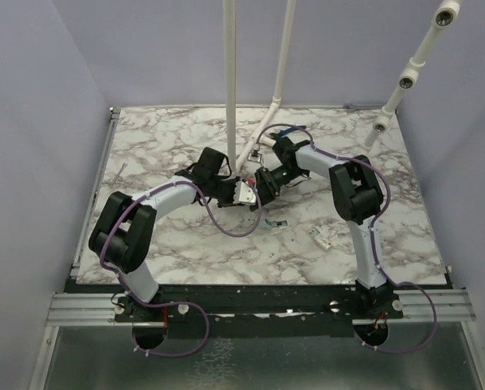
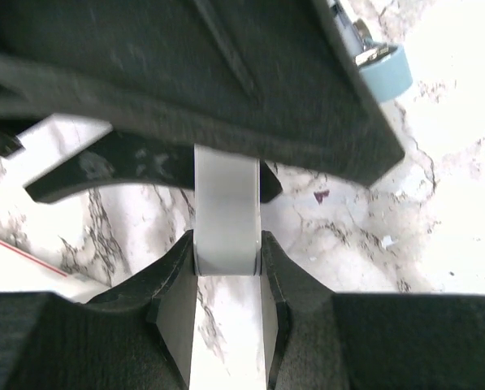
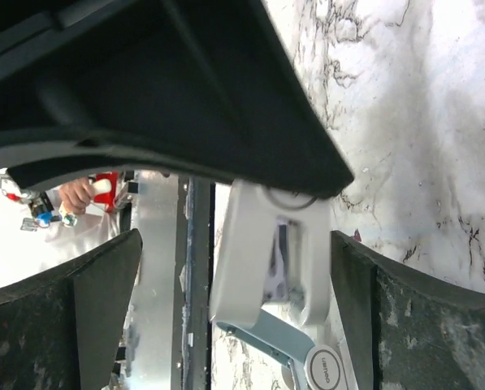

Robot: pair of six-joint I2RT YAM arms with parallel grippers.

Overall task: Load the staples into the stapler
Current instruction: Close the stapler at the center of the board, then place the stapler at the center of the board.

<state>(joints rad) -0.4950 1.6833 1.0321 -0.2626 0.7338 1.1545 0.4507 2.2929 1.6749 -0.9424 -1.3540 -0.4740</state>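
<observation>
The left pincer [image 2: 227,252] pinches the strip of staples while the right pincer [image 3: 234,272] is spread around it; a clumsy closing could twist it free.

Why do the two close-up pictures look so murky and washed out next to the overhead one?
Left wrist view: the dark left tool sits too close, so it blurs, and the marble table burns out white. Right wrist view: same soft dark fingers, pale table glare, though the stapler looks sharp. Top view: even light, all in focus.
</observation>
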